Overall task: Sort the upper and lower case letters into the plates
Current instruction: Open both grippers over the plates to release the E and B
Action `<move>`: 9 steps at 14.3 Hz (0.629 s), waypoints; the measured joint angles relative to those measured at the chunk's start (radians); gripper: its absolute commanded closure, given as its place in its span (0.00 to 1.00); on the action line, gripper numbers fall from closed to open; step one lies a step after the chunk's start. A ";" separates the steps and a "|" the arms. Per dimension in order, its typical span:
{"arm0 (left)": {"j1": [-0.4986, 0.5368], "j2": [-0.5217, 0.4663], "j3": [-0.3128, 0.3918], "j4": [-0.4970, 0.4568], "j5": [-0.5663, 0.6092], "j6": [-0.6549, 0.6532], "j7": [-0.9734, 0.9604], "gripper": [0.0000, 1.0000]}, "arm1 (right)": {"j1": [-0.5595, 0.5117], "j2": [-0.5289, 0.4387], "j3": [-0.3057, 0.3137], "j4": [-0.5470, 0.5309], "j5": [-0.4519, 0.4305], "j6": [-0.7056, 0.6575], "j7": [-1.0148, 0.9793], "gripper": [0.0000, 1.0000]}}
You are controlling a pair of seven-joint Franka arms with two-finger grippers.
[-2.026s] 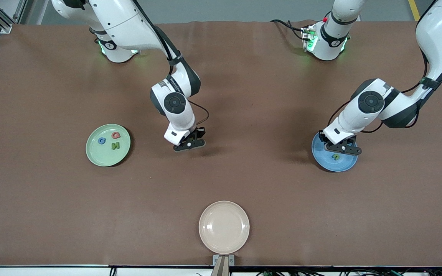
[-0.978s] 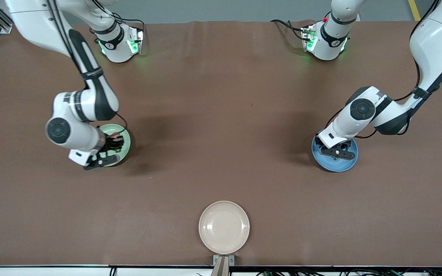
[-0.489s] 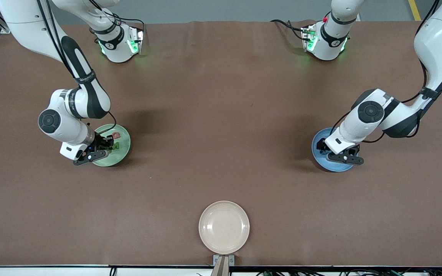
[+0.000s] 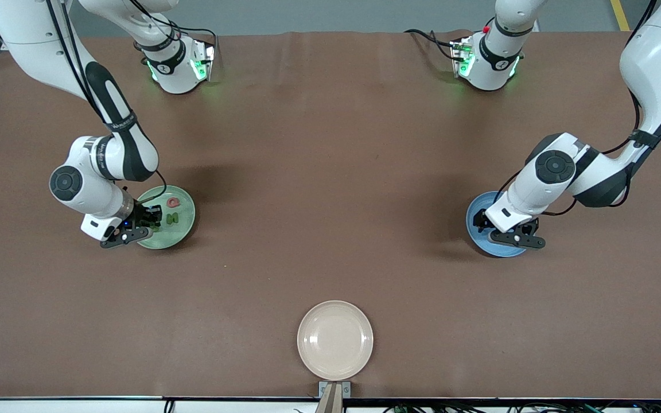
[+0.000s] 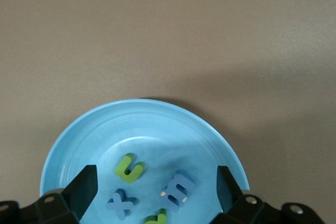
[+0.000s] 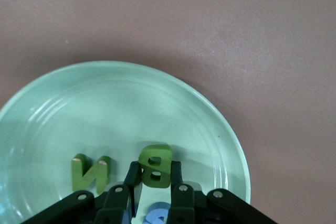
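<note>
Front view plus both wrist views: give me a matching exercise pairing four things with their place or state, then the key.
Things:
1. green block letter B
2. blue block letter m
3. cream-beige round plate
4. left gripper

Place or state:
A. lying in the medium blue round plate
B. open
C. nothing on it
D. pinched in the right gripper over the pale green round plate

Pairs: 1-D, 2-A, 3-C, 4-B
</note>
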 measured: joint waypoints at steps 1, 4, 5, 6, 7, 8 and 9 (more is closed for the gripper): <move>0.000 0.000 0.000 0.006 -0.001 -0.003 -0.001 0.00 | 0.000 0.004 0.000 0.000 0.000 0.001 0.000 0.01; 0.005 0.000 0.000 0.029 -0.026 -0.007 -0.010 0.00 | 0.000 0.007 0.002 0.002 0.000 0.001 0.000 0.00; 0.002 -0.002 -0.002 0.039 -0.060 -0.007 -0.010 0.00 | 0.000 0.007 0.002 0.006 0.000 0.001 0.000 0.00; -0.005 -0.008 -0.002 0.049 -0.105 -0.007 -0.009 0.00 | 0.000 0.006 0.003 0.014 0.000 -0.006 0.000 0.00; -0.017 -0.020 -0.003 0.060 -0.152 -0.007 -0.006 0.00 | 0.000 0.004 0.005 0.030 0.000 -0.035 0.001 0.00; -0.034 -0.036 -0.001 0.070 -0.192 -0.008 -0.004 0.00 | 0.001 0.001 0.006 0.055 0.000 -0.082 0.008 0.00; -0.058 -0.056 0.006 0.078 -0.227 -0.015 -0.004 0.00 | 0.002 -0.006 0.007 0.087 0.000 -0.136 0.035 0.00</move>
